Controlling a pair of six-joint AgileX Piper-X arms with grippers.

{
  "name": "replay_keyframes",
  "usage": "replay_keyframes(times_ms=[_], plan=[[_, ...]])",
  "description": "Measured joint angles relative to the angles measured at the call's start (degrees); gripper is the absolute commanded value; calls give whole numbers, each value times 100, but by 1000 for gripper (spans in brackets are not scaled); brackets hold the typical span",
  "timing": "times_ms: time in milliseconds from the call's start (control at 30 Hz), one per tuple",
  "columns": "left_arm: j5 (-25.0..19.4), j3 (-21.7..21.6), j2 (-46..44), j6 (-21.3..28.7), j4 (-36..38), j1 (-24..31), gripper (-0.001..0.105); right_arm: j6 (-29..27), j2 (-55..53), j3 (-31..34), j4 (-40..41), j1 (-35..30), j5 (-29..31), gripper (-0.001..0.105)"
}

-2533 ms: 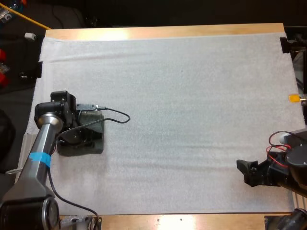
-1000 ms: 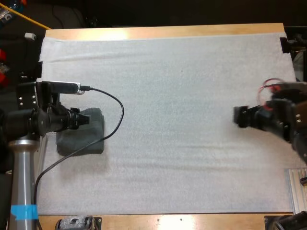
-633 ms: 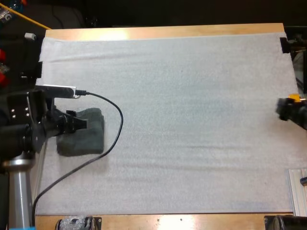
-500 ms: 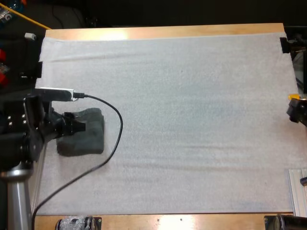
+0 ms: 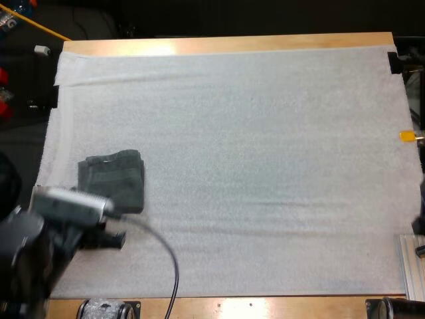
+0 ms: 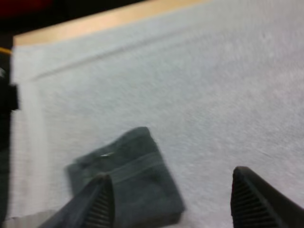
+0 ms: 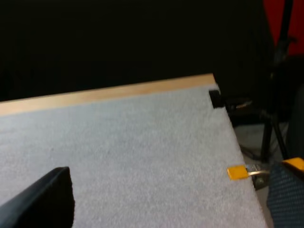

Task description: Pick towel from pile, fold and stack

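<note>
Grey-green folded towel (image 5: 111,181) lies well below the left gripper (image 6: 171,178), agape and empty like the right gripper (image 7: 171,190); advise lifting clear without snagging.

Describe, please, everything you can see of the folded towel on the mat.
The towel is dark grey-green soft cloth, folded into a compact, roughly rectangular bundle with a stitched band across it and layered edges showing. It lies flat on the white mat, near the left side as the high view shows it. Nothing touches it: the left gripper hovers open well above it, clear of the cloth.
</note>
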Motion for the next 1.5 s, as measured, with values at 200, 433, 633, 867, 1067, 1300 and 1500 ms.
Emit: replay_keyframes(times_ms=[200, 433, 633, 867, 1067, 1300, 1500], plan=[[-506, 0, -1209, 0, 387, 2, 52, 258, -948, 0, 568, 0, 0, 79], [-664, 0, -2654, -10, 939, 2, 52, 382, -1866, -9, 1070, 0, -14, 79], [-698, -12, -3094, -32, 1379, 2, 52, 401, -2065, -99, 1410, 0, -20, 79], [-971, 137, -3094, -32, 1405, 2, 52, 401, -2065, -70, 1439, 0, -33, 79], [-996, 1100, -3090, -32, 984, 2, 52, 401, -2065, 412, 954, 0, -33, 79], [-701, 2234, -3069, -32, -118, 2, 52, 401, -2061, 1235, 376, 0, -33, 79], [-356, 2911, -3044, -32, -770, 2, 52, 401, -2052, 1933, 156, 0, -33, 79]])
